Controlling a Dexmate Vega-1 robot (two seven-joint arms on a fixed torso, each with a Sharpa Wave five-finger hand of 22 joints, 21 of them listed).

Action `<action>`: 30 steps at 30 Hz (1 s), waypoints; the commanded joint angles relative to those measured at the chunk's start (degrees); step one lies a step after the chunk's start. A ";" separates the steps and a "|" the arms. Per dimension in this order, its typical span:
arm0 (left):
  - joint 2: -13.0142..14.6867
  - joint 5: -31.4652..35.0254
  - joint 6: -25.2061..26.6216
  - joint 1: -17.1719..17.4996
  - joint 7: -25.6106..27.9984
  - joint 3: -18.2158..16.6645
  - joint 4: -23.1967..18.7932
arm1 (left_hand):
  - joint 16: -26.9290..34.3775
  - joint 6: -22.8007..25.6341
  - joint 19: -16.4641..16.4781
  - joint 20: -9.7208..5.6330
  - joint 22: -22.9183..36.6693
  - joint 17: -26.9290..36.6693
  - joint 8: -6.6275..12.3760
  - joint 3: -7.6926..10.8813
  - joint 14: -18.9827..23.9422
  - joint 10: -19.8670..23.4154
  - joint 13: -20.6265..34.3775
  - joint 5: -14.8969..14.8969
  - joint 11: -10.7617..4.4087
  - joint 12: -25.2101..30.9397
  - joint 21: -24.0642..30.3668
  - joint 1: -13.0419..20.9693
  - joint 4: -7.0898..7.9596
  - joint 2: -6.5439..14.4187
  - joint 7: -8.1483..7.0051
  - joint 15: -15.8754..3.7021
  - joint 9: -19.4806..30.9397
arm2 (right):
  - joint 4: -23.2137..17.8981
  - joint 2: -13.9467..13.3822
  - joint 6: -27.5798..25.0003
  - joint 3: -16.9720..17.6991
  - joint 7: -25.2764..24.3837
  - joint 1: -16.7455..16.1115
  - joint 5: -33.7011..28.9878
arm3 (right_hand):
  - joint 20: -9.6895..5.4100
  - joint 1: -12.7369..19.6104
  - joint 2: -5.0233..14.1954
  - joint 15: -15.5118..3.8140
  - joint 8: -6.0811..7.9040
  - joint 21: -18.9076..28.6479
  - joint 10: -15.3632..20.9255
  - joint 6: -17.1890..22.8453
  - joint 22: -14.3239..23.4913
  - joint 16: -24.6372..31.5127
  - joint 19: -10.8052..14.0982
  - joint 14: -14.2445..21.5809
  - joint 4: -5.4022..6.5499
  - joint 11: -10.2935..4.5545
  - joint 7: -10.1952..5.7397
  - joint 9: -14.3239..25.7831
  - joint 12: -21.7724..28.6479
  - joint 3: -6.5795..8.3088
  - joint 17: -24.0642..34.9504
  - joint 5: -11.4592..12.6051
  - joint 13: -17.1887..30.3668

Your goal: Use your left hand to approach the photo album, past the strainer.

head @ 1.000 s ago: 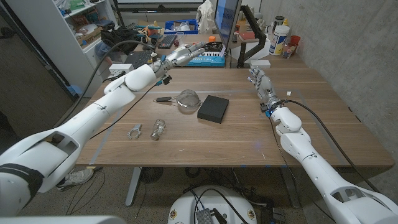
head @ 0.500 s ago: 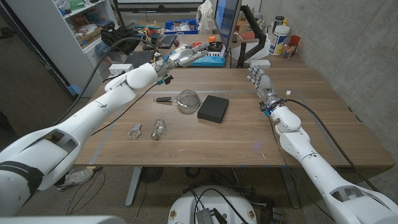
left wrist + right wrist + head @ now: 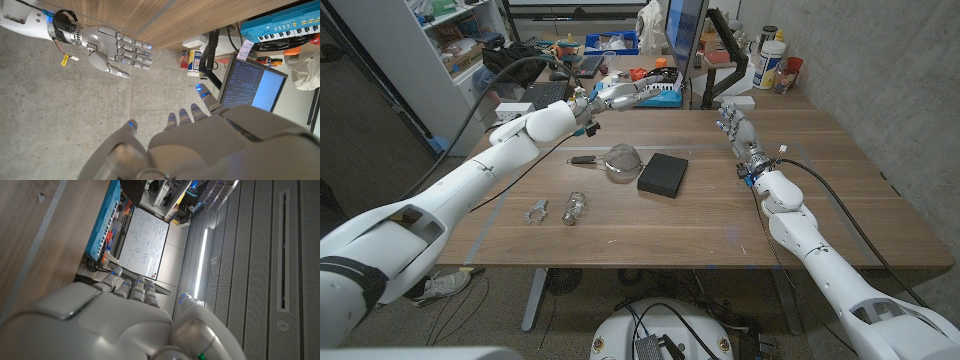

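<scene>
Left hand [image 3: 620,93] was up over the far table edge, fingers extended and apart, holding nothing. Versus a second back it had travelled further out past the edge, toward the clutter behind the table; the arm was stretched longer. In the left wrist view its fingers [image 3: 192,112] were spread against a concrete wall, with the lit computer monitor [image 3: 255,82] beside them.

Flat black rectangular photo album [image 3: 662,173] sat on the wooden table [image 3: 840,190] near its middle, same spot as before. Round wire-mesh metal strainer with a dark handle [image 3: 619,158] lay just beside the album on the robot's left, touching or nearly so; I couldn't tell which. It hadn't shifted. The left hand was well apart from both, beyond them.

Small clear glass jar lying on its side [image 3: 574,208] and small metal clip-like piece [image 3: 536,212] were on the near-left part of the table, unmoved.

Right hand [image 3: 738,131] stood on the right side of the table, fingers straight and close together, empty, same pose as earlier. It also showed in the left wrist view [image 3: 117,50].
</scene>
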 commanded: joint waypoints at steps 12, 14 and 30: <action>-0.19 4.84 0.55 -1.52 -0.89 1.89 -0.08 | -0.12 -3.67 -6.43 -0.56 0.11 0.06 0.20 -0.22 -8.16 -6.10 0.28 0.40 -0.72 0.15 -0.56 1.83 -1.12 2.94 -0.51 -0.33 0.11 | 0.54 -0.12 0.40 -0.20 0.20 0.35 0.15 | -4.15 0.86 5.84 0.15 0.36 -0.41 0.60 0.49 0.23 -0.10 0.33 0.31 -0.31 -0.13 -0.08 0.19 0.31 0.24 0.11 0.31 0.17; -0.18 5.25 0.63 -1.57 -0.88 2.04 -0.11 | -0.11 -3.52 -6.42 -0.53 0.10 0.04 0.25 -0.21 -8.09 -6.09 0.28 0.43 -0.65 0.14 -0.62 1.94 -1.17 2.91 -0.42 -0.29 0.11 | 0.64 -0.12 0.40 -0.22 0.23 0.40 0.14 | -4.18 0.86 5.84 0.11 0.37 -0.44 0.62 0.50 0.23 -0.10 0.34 0.31 -0.31 -0.05 -0.06 0.19 0.31 0.24 0.11 0.31 0.17; -0.26 7.09 0.52 -2.05 -1.15 3.02 0.43 | -0.14 -3.01 -6.05 -0.57 0.10 0.00 0.30 -0.08 -7.90 -5.64 0.27 0.66 -0.63 0.20 -0.97 2.69 -1.30 2.96 -0.39 -0.23 0.11 | 1.11 -0.04 0.58 -0.28 0.25 0.53 -0.03 | -4.18 0.88 5.83 0.10 0.37 -0.75 0.56 0.54 0.24 -0.13 0.45 0.29 -0.32 0.03 -0.07 0.19 0.28 0.23 0.11 0.30 0.17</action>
